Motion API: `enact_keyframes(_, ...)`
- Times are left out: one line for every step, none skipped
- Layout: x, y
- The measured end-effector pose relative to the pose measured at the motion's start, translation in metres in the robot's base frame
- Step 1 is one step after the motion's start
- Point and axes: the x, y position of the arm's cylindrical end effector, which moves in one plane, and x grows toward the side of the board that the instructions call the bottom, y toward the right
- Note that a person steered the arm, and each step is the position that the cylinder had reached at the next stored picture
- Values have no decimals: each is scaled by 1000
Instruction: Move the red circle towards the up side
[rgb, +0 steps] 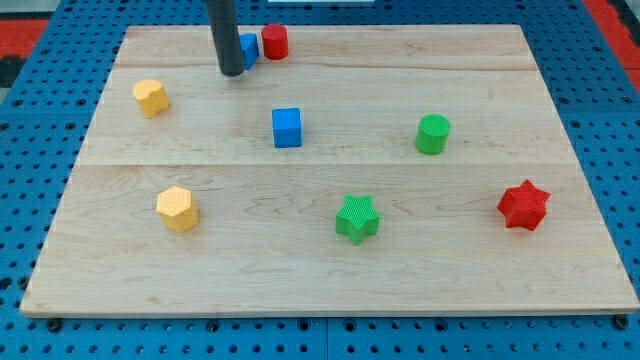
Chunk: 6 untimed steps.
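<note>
Red circle (275, 42) at the board's (330, 280) top edge, half-hidden blue block (248, 48) touching its left, my tip (231, 72), a bare rod with nothing to open or close, just left of that blue block.

A single camera looks down at a slant from beyond the near edge of the wooden board (330, 270), facing its far edge. It stands close enough that the board nearly fills the frame, with blue perforated table (30, 150) showing at left, right and near. The rod (226, 35) enters from the top edge, left of centre.
</note>
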Motion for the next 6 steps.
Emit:
enact_keyframes(18,30)
enact_keyframes(16,113)
enact_keyframes(-38,82)
enact_keyframes(-69,52)
enact_keyframes(-87,12)
enact_keyframes(-98,-23)
